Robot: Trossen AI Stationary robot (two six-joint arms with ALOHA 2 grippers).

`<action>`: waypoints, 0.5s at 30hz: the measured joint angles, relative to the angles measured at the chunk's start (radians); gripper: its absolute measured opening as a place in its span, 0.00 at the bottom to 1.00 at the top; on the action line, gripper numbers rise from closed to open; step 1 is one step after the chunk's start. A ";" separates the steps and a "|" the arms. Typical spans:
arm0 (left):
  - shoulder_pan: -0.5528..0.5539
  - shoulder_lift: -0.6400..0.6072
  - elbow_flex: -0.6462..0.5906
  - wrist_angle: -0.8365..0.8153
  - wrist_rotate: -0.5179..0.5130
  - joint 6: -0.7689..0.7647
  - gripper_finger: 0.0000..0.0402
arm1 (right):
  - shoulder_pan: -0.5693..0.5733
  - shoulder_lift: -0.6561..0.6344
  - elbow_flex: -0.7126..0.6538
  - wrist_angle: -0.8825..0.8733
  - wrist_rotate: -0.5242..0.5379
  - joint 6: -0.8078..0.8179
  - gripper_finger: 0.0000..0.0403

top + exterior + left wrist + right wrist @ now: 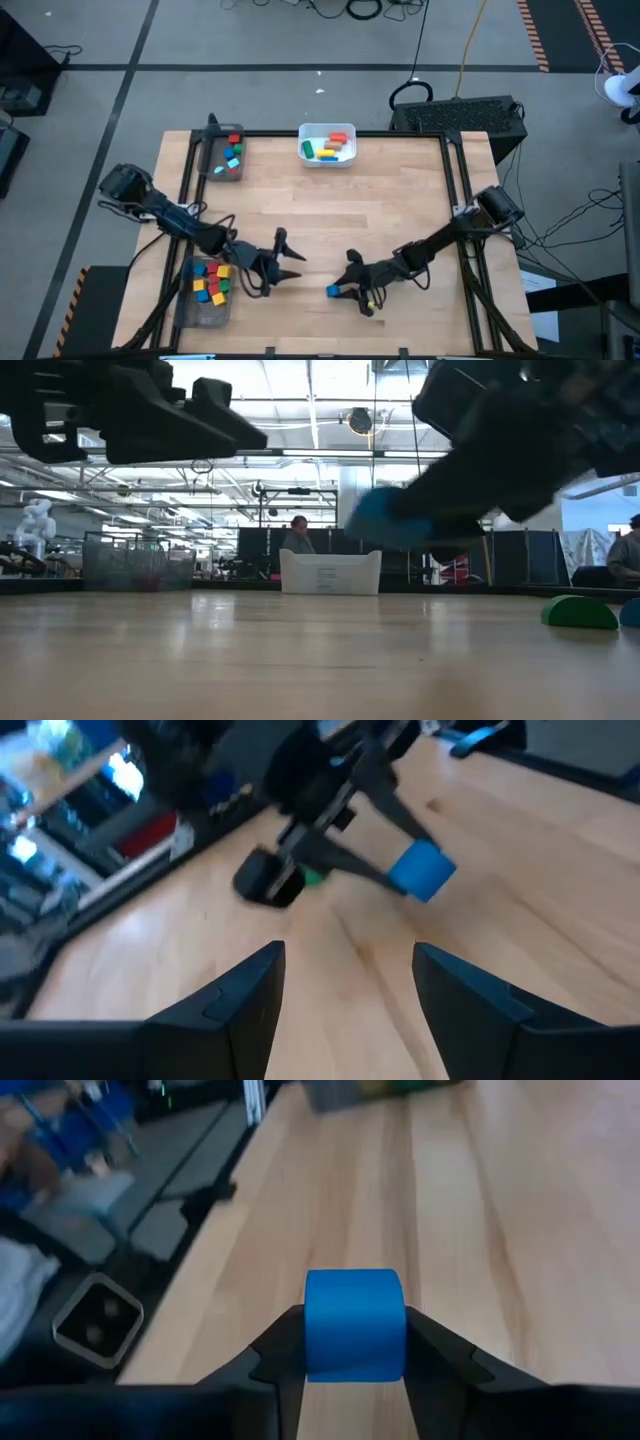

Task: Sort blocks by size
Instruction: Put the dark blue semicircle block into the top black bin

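Observation:
My right gripper [345,287] stands over the near middle of the table, shut on a small blue block [354,1325]. In the low view that block [385,518] hangs well above the wood. My left gripper [287,262] is open, a little to the left of it, with nothing between its fingers [345,990]; it points toward the right gripper and the blue block [422,870]. A green block [578,612] lies flat on the table below the right arm. My right gripper pinches the blue block by two opposite sides [312,1342] between its two fingers. The fingers come from the table's right side, slanting down. The block is lifted clear of the table and sticks out beyond the fingertips.
A clear tray [187,303] with several coloured blocks stands at the near left, a second clear tray [212,160] with a few blocks at the far left. A white bin [304,150] holding blocks sits at the far middle. Bare wood lies between them.

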 joint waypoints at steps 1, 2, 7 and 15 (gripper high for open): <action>0.000 0.012 0.001 0.023 0.011 0.018 0.56 | -0.006 0.000 0.000 0.015 0.000 0.011 0.30; 0.000 0.022 0.002 0.042 0.023 0.039 0.56 | -0.012 0.000 0.000 0.030 0.000 0.022 0.29; 0.000 0.065 0.035 0.055 0.057 0.133 0.56 | -0.047 0.000 0.000 0.099 -0.001 0.082 0.30; 0.001 0.120 0.091 0.055 0.075 0.271 0.56 | -0.094 -0.001 0.001 0.199 -0.006 0.099 0.30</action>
